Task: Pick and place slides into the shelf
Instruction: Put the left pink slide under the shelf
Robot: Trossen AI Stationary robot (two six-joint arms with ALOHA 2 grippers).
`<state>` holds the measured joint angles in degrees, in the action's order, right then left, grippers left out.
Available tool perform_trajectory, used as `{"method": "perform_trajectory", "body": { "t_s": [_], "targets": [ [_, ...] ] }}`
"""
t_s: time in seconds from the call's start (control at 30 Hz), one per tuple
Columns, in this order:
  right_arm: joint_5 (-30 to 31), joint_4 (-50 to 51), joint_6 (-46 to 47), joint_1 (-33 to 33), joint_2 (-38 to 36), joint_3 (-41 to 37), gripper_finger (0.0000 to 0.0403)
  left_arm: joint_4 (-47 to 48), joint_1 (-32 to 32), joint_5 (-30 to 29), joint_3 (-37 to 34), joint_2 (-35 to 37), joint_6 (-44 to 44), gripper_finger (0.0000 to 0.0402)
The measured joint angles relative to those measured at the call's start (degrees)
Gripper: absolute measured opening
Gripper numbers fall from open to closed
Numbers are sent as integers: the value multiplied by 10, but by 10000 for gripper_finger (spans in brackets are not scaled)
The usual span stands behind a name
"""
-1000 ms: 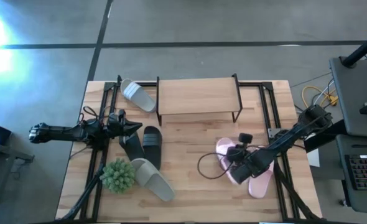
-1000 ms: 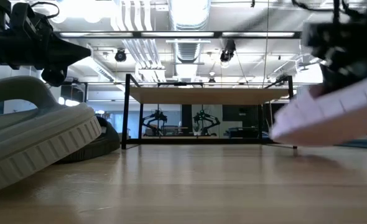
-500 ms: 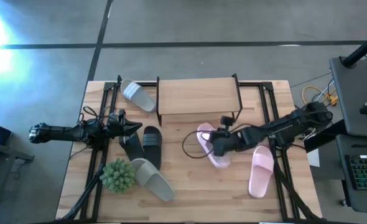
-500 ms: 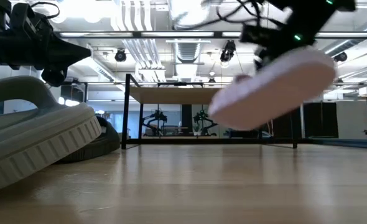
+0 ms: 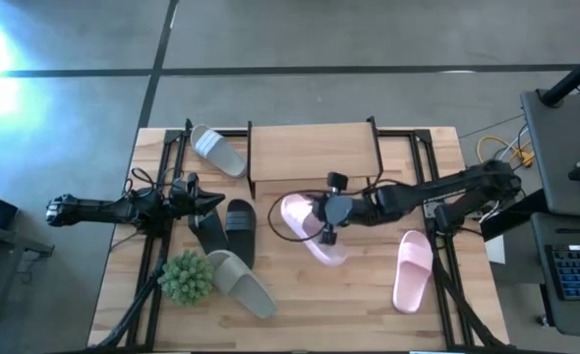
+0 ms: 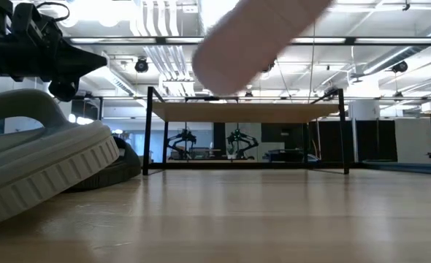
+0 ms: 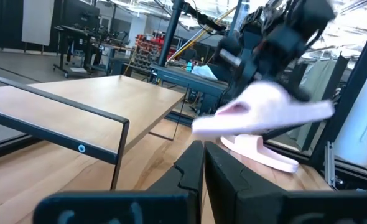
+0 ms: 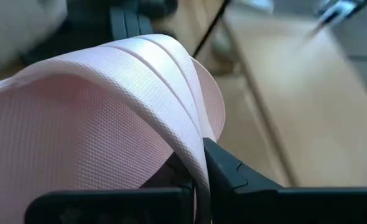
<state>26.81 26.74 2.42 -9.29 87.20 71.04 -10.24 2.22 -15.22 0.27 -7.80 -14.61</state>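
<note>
My right gripper (image 5: 321, 212) is shut on one pale pink slide (image 5: 304, 228), held in the air near the table's middle, just in front of the shelf (image 5: 313, 150). The low view shows this slide (image 6: 259, 33) high above the table. Its mate (image 5: 413, 270) lies flat near the right edge. Two black slides (image 5: 227, 229) lie side by side left of centre. One grey-white slide (image 5: 217, 151) lies left of the shelf, another (image 5: 243, 284) at the near left. My left gripper (image 5: 214, 202) hovers shut over the black slides. My right gripper holds the pink slide by the edge of its wide strap (image 8: 193, 134), pinched between the two fingers; one finger (image 8: 230, 171) lies outside the strap, the other is hidden under it. The slide is lifted clear of the table and tilted.
A green spiky plant ball (image 5: 187, 277) sits at the near left, beside the grey-white slide. Black frame rails run along the table's left and right sides. Bare wood lies between the black slides and the pink slide on the table.
My right gripper has carried the pink slide from the near right of the table, beside its mate, toward the left and far side, up to the front of the shelf, and has raised it higher. The mate has stayed where it was.
</note>
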Motion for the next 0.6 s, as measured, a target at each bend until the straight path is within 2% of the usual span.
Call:
{"method": "perform_trajectory", "body": {
  "t_s": [0.1,0.27,0.4,0.6],
  "targets": [
    [18,-2,0,23,1,47,12,0,0,0,0,0,0,0],
    [171,-1,-39,68,12,90,13,1,0,0,0,0,0,0],
    [179,11,-78,125,23,90,13,1,0,0,0,0,0,0],
    [181,113,-82,199,61,83,13,1,0,0,0,0,0,0]
  ]
}}
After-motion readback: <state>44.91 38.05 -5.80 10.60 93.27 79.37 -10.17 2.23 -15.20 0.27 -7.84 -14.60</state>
